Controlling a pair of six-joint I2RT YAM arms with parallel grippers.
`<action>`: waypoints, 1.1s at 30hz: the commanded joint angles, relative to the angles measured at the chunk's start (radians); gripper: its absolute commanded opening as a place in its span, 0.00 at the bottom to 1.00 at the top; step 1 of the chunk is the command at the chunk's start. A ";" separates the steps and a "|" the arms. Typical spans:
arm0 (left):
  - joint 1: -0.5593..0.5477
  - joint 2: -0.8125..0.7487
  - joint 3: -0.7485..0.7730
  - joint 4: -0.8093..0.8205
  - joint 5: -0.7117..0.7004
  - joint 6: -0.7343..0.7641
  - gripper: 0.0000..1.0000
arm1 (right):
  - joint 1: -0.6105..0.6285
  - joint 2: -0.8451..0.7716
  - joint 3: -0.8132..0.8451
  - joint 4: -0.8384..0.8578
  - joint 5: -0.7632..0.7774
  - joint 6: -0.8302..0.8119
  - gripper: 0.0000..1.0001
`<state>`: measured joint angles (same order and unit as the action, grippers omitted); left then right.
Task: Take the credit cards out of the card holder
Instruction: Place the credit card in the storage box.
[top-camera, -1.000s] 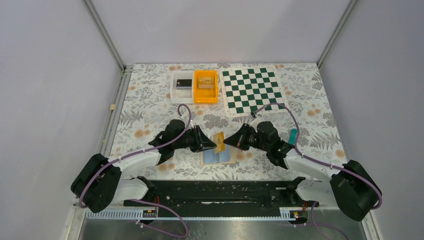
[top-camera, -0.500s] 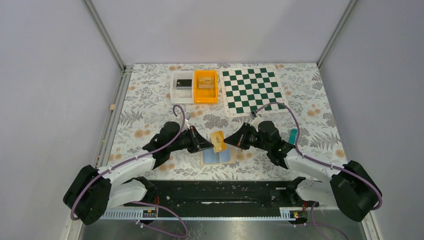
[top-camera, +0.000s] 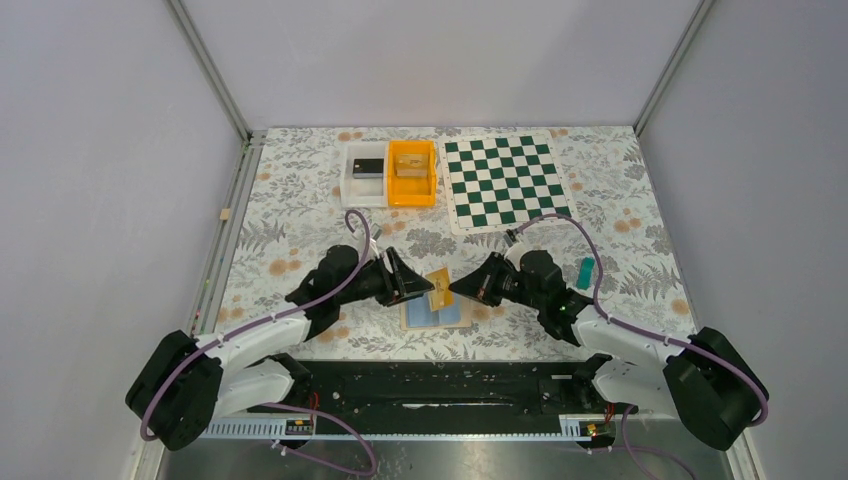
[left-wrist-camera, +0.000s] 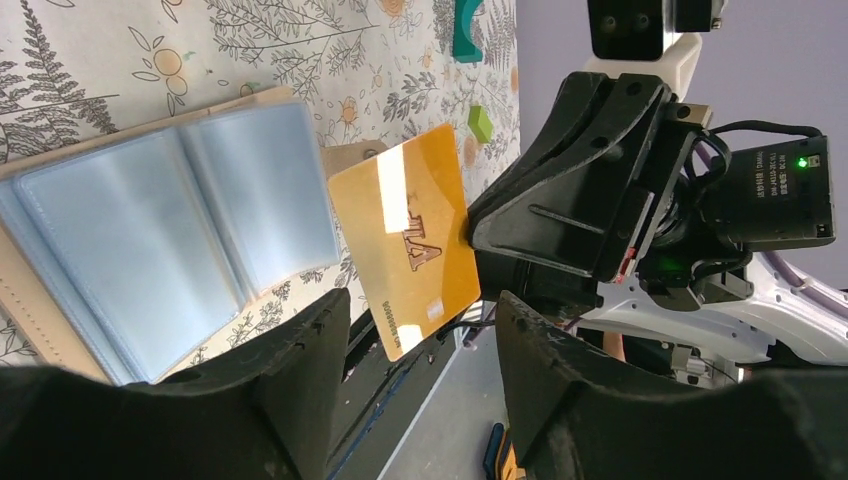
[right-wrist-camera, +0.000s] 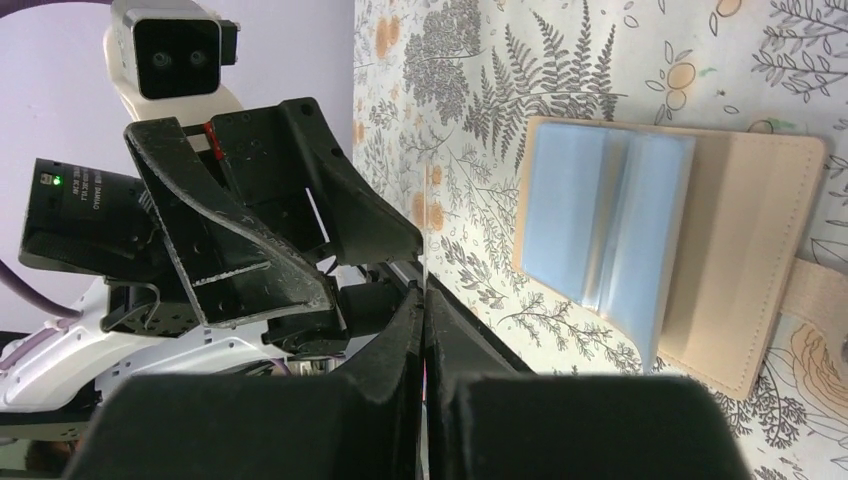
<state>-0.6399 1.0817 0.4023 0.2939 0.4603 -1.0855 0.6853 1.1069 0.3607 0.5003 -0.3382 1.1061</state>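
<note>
The card holder (top-camera: 437, 314) lies open on the table, two light-blue panels with a tan border, also in the left wrist view (left-wrist-camera: 170, 235) and the right wrist view (right-wrist-camera: 640, 240). My right gripper (top-camera: 462, 285) is shut on a gold credit card (top-camera: 438, 285) and holds it tilted above the holder. The card's face shows in the left wrist view (left-wrist-camera: 408, 235); it is edge-on in the right wrist view (right-wrist-camera: 425, 230) between the closed jaws (right-wrist-camera: 424, 300). My left gripper (top-camera: 410, 283) is open, facing the card, its jaws (left-wrist-camera: 420, 315) apart at the card's free end without touching it.
A white tray (top-camera: 364, 170) and an orange bin (top-camera: 412, 172), each with a card inside, stand at the back. A green chessboard (top-camera: 503, 180) lies at the back right. A teal object (top-camera: 585, 269) lies just behind the right arm.
The left arm's base and elbow swung left while its gripper stayed at the card. The right gripper shifted slightly toward the near edge with the gold card.
</note>
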 joint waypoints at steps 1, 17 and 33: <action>-0.007 0.028 -0.044 0.166 0.004 -0.047 0.56 | 0.006 0.005 -0.014 0.101 0.029 0.060 0.00; -0.036 0.101 -0.022 0.278 -0.001 -0.106 0.15 | 0.006 0.058 -0.048 0.229 -0.027 0.067 0.00; -0.036 -0.067 0.194 -0.283 0.167 0.270 0.00 | -0.158 0.009 0.307 -0.357 -0.489 -0.538 0.52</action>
<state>-0.6739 1.0222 0.4889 0.1783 0.5072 -0.9768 0.5301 1.1301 0.5426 0.3031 -0.6727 0.7734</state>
